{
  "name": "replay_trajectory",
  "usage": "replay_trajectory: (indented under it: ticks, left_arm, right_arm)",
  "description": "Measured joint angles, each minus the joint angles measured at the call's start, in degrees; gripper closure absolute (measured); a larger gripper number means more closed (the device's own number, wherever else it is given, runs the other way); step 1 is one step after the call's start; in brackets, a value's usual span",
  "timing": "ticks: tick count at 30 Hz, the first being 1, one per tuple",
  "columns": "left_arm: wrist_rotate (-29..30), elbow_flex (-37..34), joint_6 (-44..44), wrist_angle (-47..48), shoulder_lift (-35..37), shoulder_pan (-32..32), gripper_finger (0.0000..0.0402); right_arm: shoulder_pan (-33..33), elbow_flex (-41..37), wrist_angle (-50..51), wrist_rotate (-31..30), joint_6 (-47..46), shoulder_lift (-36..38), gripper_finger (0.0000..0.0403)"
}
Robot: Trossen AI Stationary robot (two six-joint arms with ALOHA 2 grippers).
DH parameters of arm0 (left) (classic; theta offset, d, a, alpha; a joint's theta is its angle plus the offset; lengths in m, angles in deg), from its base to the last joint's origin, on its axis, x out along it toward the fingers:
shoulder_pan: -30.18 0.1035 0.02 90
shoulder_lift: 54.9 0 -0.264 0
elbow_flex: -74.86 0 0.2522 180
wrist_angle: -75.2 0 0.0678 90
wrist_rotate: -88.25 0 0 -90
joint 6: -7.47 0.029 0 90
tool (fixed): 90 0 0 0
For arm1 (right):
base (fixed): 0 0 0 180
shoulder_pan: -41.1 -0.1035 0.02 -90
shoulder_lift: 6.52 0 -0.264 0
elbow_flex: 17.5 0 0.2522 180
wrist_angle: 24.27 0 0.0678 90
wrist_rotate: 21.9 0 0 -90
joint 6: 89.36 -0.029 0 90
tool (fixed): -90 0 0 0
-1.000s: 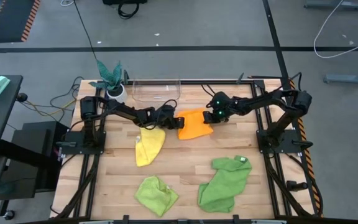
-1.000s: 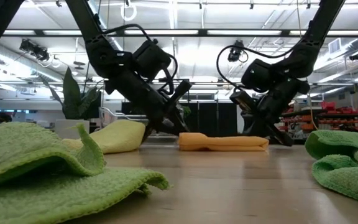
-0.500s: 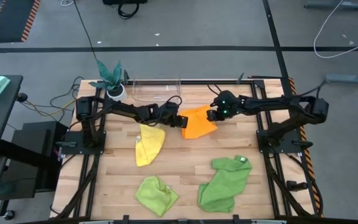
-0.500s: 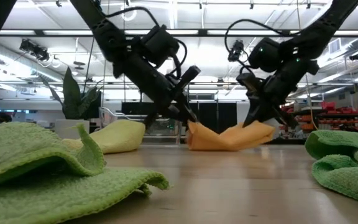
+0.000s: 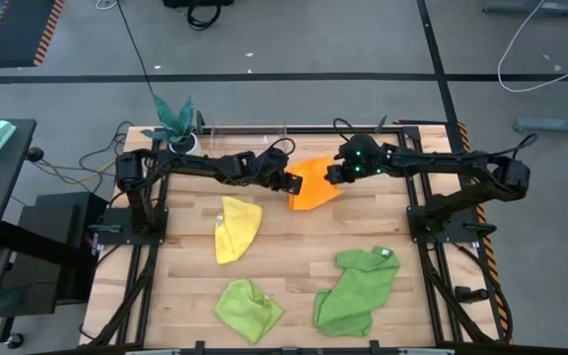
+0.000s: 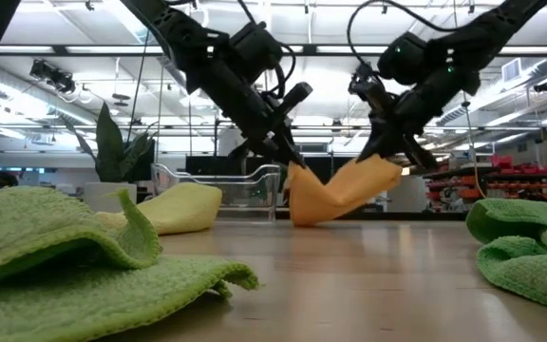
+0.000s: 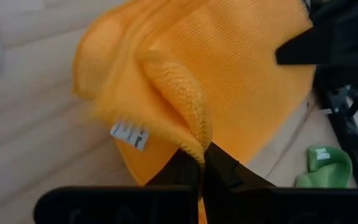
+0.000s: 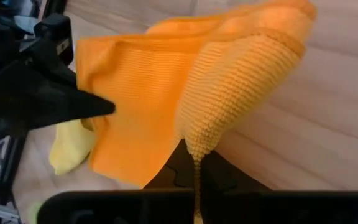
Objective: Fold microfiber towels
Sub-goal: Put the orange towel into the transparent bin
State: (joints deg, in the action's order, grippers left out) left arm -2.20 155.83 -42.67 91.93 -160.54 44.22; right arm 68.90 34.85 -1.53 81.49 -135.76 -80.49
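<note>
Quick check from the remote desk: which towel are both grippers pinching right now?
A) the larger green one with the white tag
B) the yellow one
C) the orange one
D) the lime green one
C: the left gripper and the right gripper are each shut on an edge of the orange towel, and the low view shows it hanging between them with its fold on the table.

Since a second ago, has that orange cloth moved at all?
Yes. The orange towel lay flat on the table; now both grippers hold its ends raised, only its lower fold touching the wood.
</note>
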Motion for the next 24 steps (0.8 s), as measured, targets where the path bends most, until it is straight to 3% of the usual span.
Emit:
replay_trajectory:
  ticks: [6, 13, 24]
  left_arm:
    - [0.1, 2.6, 2.3, 5.9, 1.9, 2.2, 0.0394]
    - [0.6, 2.8, 4.1, 8.1, 7.1, 5.7, 0.0394]
    - [0.6, 6.8, 7.9, 12.6, 11.6, 9.1, 0.0394]
  right_arm:
    - [1.1, 5.6, 8.4, -1.1, 4.6, 0.0, 0.0402]
    - [1.5, 12.5, 10.7, -1.3, 7.1, -0.5, 0.0402]
    - [3.2, 29.4, 18.9, -1.4, 12.7, -3.6, 0.0402]
